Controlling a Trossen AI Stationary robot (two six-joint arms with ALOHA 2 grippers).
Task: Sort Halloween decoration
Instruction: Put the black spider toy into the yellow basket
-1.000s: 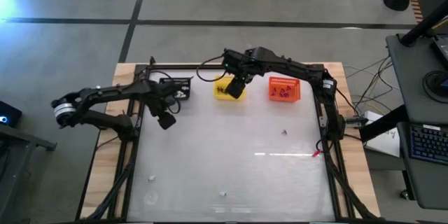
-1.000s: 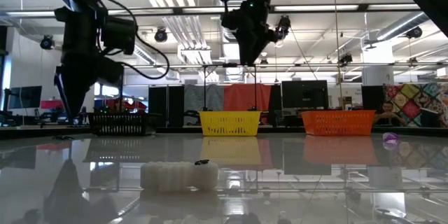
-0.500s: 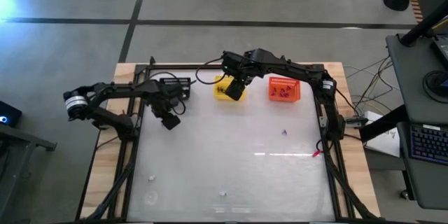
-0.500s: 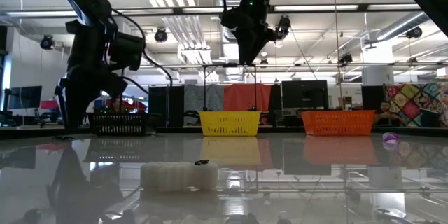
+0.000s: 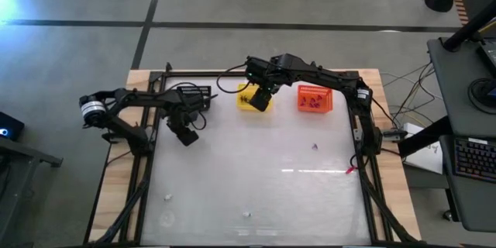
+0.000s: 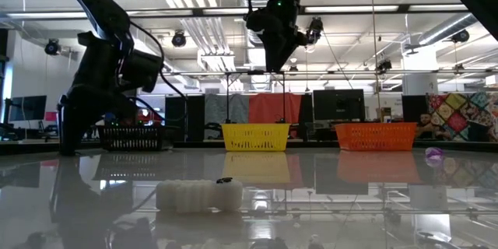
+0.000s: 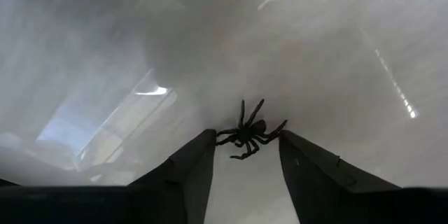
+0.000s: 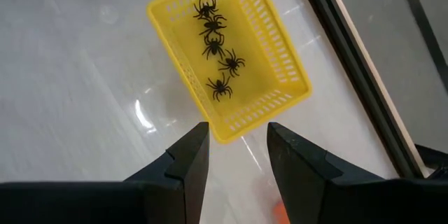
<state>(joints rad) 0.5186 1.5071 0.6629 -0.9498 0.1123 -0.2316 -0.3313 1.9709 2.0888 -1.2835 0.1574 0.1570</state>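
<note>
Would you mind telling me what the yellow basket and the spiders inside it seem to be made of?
Yellow basket: likely moulded plastic, judging by its uniform colour and thin slatted walls. Spiders: probably soft black plastic or rubber, given their thin moulded legs; the exact material is unclear.

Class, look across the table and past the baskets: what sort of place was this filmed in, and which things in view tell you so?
Probably a robotics lab or open workshop. Ducts and hanging lights line the bare ceiling, monitors stand behind the table, and a desk with a keyboard sits beside it.

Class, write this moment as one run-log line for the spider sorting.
left gripper: open, around black spider on table | right gripper: open, empty, above yellow basket | spiders in yellow basket: five
</note>
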